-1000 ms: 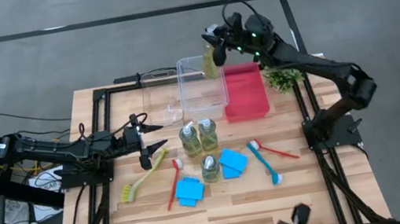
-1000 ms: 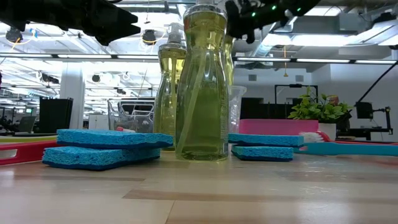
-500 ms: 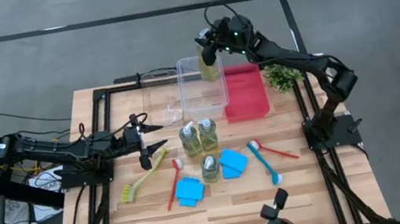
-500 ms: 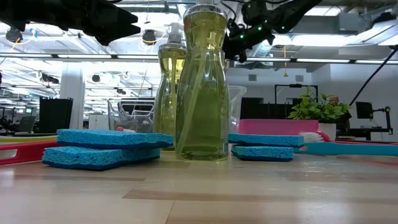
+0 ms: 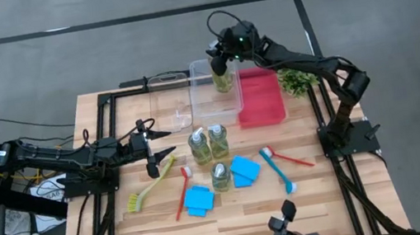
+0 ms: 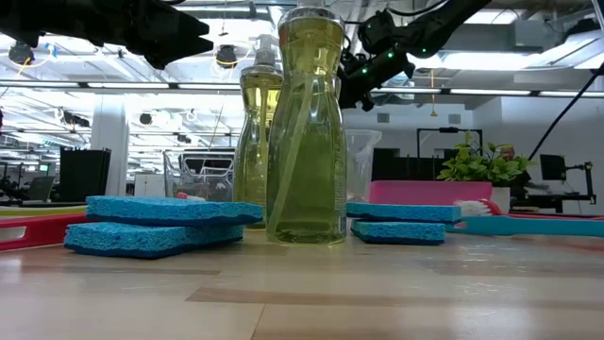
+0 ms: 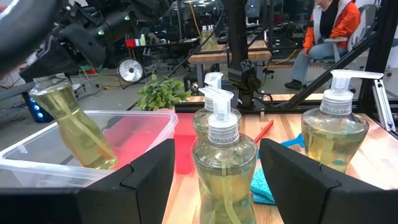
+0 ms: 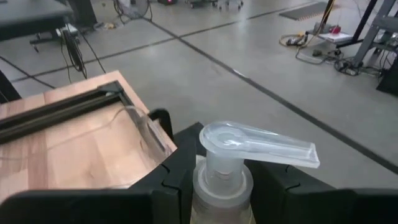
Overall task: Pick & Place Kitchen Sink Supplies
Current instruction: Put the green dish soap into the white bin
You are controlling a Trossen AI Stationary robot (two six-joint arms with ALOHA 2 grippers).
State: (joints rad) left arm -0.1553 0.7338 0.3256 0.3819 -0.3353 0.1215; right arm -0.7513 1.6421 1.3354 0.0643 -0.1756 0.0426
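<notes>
Now the right gripper [image 5: 222, 56], clamped on a bottle's [image 5: 222, 76] neck, should lower it straight — upright — into the clear bin [image 5: 214, 110] directly beneath before letting go.

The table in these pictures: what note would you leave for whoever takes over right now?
Right gripper: shut on a clear pump bottle of yellow-green liquid, lowered into the clear bin.
Left gripper: open, empty, beside the yellow-green brush.
On the table: three matching bottles, blue square sponges, red brush, blue brush.
Done: nothing released yet.
Left: release the bottle, then move the rest.
</notes>
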